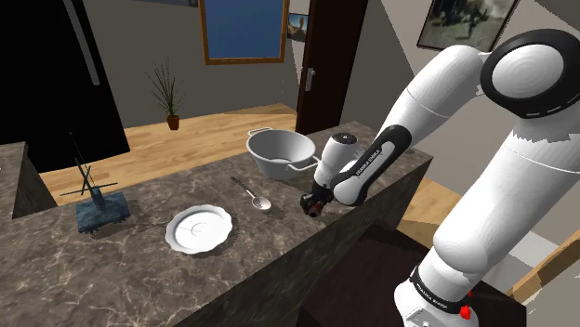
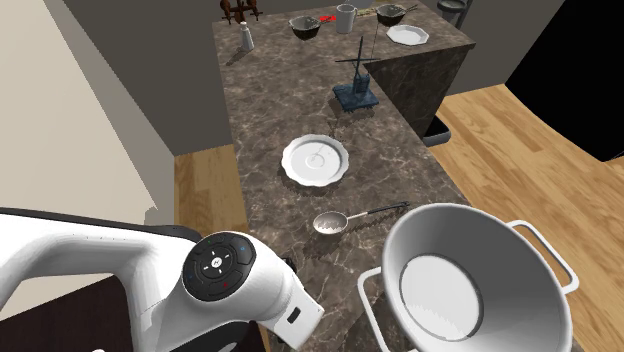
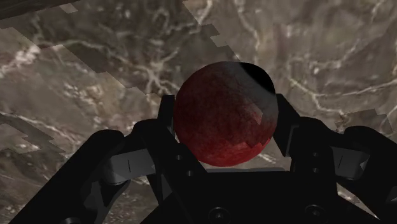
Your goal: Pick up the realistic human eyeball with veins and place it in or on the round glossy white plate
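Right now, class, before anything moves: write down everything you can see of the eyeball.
The eyeball is a smooth ball, dark red and mottled; a black pupil and grey iris show at its upper right in the wrist view. The two black fingers clasp its opposite sides. Behind it lies the veined stone countertop; whether it touches the stone cannot be told. In the shoulder view it is near the counter's edge, apart from the white plate.

Grey two-handled pot (image 1: 277, 153), metal spoon (image 1: 252, 193) beside it, dark marble counter (image 1: 93, 279), potted plant (image 1: 168, 96) on wooden floor (image 1: 200, 139)
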`<move>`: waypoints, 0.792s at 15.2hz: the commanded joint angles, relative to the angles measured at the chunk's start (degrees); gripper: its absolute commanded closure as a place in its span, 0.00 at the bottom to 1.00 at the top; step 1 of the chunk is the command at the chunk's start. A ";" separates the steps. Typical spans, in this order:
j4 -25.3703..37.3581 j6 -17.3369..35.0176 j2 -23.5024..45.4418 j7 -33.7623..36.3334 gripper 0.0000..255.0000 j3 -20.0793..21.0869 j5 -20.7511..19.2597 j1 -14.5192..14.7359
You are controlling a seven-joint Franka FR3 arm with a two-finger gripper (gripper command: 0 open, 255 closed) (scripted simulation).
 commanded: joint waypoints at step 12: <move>-0.17 -5.93 -6.33 -5.63 1.00 0.12 7.49 1.55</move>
